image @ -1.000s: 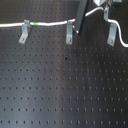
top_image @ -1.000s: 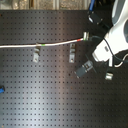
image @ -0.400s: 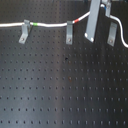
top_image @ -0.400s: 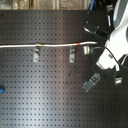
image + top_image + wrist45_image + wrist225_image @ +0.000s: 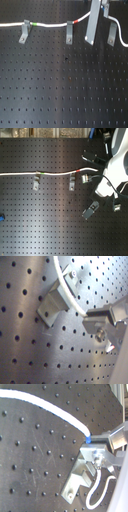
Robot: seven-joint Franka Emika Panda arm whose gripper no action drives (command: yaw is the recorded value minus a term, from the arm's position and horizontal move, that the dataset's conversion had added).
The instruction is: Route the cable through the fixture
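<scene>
The white cable (image 5: 50, 23) runs from the first exterior view's left across two grey fixture clips (image 5: 23, 34) (image 5: 69, 33). Its green band (image 5: 34, 23) sits by the first clip and its red band (image 5: 75, 21) by the second. It passes behind my gripper (image 5: 92, 25), a wide grey bar. Its tail (image 5: 119, 31) loops down past a third clip (image 5: 113, 34). In the second wrist view the cable (image 5: 55, 411) ends at a blue-tipped finger (image 5: 102, 439), so the gripper looks shut on it, above a clip (image 5: 80, 476).
The black perforated board (image 5: 65, 85) fills both exterior views. The white arm (image 5: 114, 170) stands over the second exterior view's right side. A small blue object (image 5: 1, 218) lies at the second exterior view's left edge.
The gripper bar has come more upright beside the second clip. The cable between the red band and the gripper now shows more of its length.
</scene>
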